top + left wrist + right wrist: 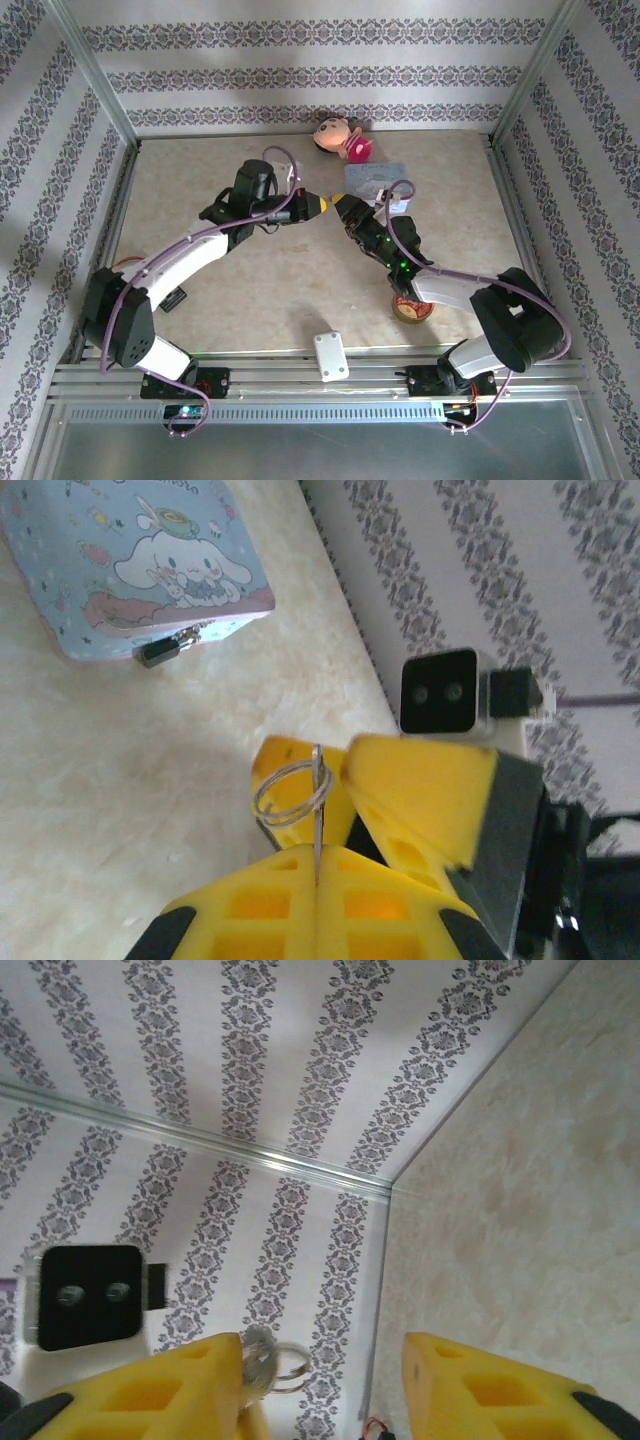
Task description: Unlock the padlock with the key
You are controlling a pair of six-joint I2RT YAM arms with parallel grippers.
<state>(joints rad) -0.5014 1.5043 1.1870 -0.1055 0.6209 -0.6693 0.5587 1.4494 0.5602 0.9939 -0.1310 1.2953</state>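
Step in hand: by my reckoning, a mid-air handover of the key between the two arms, above the beige stone-patterned table; the lock is not yet touched.
Left pincer: clenched. Its yellow fingers are pressed flat together on the small silver metal key, which stands upright out of the seam between them, its wire split ring at the top.
Right pincer: released, jaws roughly half apart, one finger on each side of the ring. In its own wrist view the ring sits close against one finger; I cannot tell whether they touch. It grips nothing I can see.
Padlock: the tiny dark grey-brown metal padlock hangs at the clasp on the edge of the pale-blue cartoon-printed tin, which lies on the table well apart from both pincers.
Next move: the right pincer should back straight off without snagging the ring. The left then has to carry the key to the lock.
Doubt: the ring end sticks out, so the blade may be buried in the grip. A regrasp looks likely before the key can enter the keyhole.
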